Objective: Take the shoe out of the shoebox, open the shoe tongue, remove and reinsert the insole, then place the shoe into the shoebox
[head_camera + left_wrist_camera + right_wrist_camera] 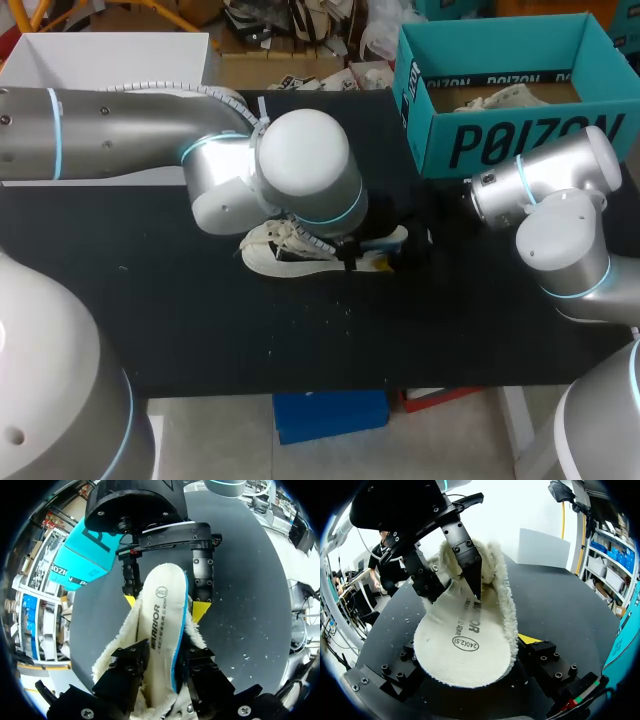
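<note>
While left claw (165, 657) pinches oval, fleece-rimmed insole (465, 650), right claw (165, 605) straddles it; grip there unclear.

Count log.
- Shoes: 2. 1 white laced shoe (272, 252), and 1 second shoe (497, 97), partly hidden.
- Insole (159, 630): 1, fleece-edged.
- Shoebox (520, 140): 1, teal.
- Table (200, 330): 1, black top.
- Arms: 2. 1 left arm (120, 130) and 1 right arm (560, 230).
- Grippers: 2. 1 left gripper (162, 670) and 1 right gripper (470, 647).
- Yellow fingertips (199, 611) showing: 2 in the left wrist view, 1 in the right wrist view.
</note>
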You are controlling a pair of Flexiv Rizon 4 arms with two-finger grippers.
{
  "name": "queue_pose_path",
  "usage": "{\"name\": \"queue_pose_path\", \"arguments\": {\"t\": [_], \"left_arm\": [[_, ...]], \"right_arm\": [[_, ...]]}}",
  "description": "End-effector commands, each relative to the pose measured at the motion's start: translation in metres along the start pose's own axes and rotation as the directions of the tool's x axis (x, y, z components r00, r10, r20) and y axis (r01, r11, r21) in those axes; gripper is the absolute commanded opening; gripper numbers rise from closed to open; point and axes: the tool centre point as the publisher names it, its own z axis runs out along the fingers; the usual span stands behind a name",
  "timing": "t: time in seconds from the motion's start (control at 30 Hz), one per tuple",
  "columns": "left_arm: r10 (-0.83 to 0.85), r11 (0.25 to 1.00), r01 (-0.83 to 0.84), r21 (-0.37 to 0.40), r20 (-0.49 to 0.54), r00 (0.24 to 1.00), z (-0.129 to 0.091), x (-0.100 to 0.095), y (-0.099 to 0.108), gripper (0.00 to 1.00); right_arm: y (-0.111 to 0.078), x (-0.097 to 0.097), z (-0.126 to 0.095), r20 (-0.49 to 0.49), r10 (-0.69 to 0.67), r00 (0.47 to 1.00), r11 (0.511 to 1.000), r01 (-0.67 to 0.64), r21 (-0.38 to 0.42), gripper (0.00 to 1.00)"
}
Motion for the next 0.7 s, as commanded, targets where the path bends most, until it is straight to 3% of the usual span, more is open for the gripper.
{"name": "queue_pose_path", "arguments": {"t": [0.03, 0.13, 0.23, 0.4, 0.53, 0.7], "left_arm": [[0.009, 1.000, -0.009, 0.021, -0.017, 1.000, 0.013, -0.001, -0.004, 0.33], [0.020, 0.999, -0.020, 0.043, -0.019, 1.000, 0.012, 0.000, -0.008, 0.24], [0.039, 0.998, -0.039, 0.044, -0.010, 0.999, 0.003, 0.004, -0.009, 0.00], [0.095, 0.994, -0.094, 0.060, -0.025, 0.995, -0.016, 0.019, -0.002, 0.00], [0.131, 0.982, -0.122, 0.145, -0.054, 0.990, -0.038, 0.027, 0.004, 0.00], [0.183, 0.955, -0.156, 0.254, -0.087, 0.979, -0.063, 0.030, -0.009, 0.00]], "right_arm": [[-0.002, -0.002, 0.002, 0.000, 0.001, 1.000, 1.000, -0.001, 0.002, 0.00], [-0.002, -0.002, 0.002, 0.000, 0.001, 1.000, 1.000, -0.001, 0.002, 0.00], [-0.002, -0.002, 0.002, 0.000, 0.001, 1.000, 1.000, -0.001, 0.002, 0.00], [-0.002, -0.002, 0.002, 0.000, 0.001, 1.000, 1.000, -0.001, 0.002, 0.00], [-0.002, -0.002, 0.002, 0.000, 0.001, 1.000, 1.000, -0.001, 0.002, 0.00], [-0.002, -0.002, 0.002, 0.000, 0.001, 1.000, 1.000, -0.001, 0.002, 0.00]]}}
